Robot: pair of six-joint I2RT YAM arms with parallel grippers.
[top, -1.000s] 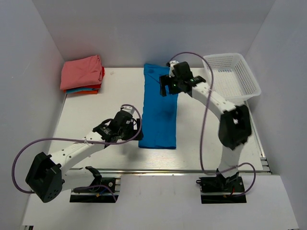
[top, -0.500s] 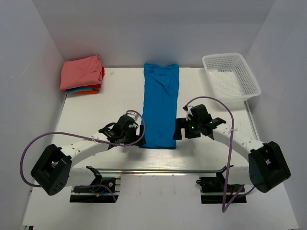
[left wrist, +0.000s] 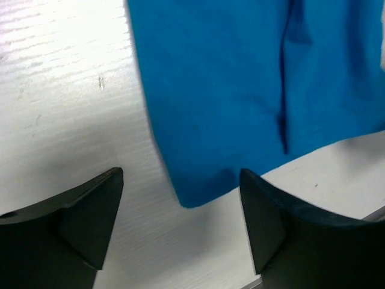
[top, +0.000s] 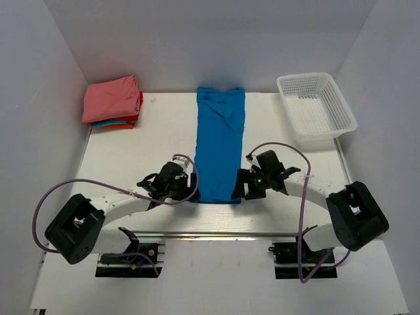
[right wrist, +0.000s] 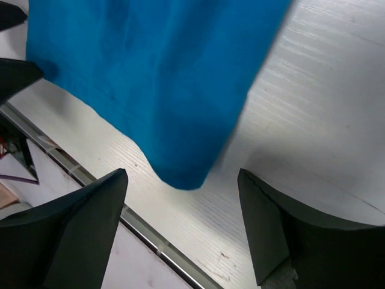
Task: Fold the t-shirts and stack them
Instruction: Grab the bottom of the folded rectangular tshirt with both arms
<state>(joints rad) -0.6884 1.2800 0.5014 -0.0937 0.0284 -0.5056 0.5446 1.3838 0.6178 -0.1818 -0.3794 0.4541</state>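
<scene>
The right gripper [top: 245, 186] has been brought from the far end of the blue t-shirt [top: 220, 141] to its near right corner, with the left gripper [top: 188, 186] placed at the near left corner. Both are seen open astride the corners, with nothing gripped. The shirt is laid lengthwise on the table [top: 131, 157], and a grasp for the next fold is judged imminent.

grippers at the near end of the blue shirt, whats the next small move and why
Probably lower and close both: the left gripper and right gripper hang open, each astride a near corner of the blue t-shirt, neither pinching cloth yet.

White table [top: 131, 151] bears a blue t-shirt [top: 220, 144], folded lengthwise, centre; folded shirt stack [top: 111, 102], far-left corner, salmon-pink uppermost; mesh basket [top: 325, 131] far right, possibly overhanging.
</scene>
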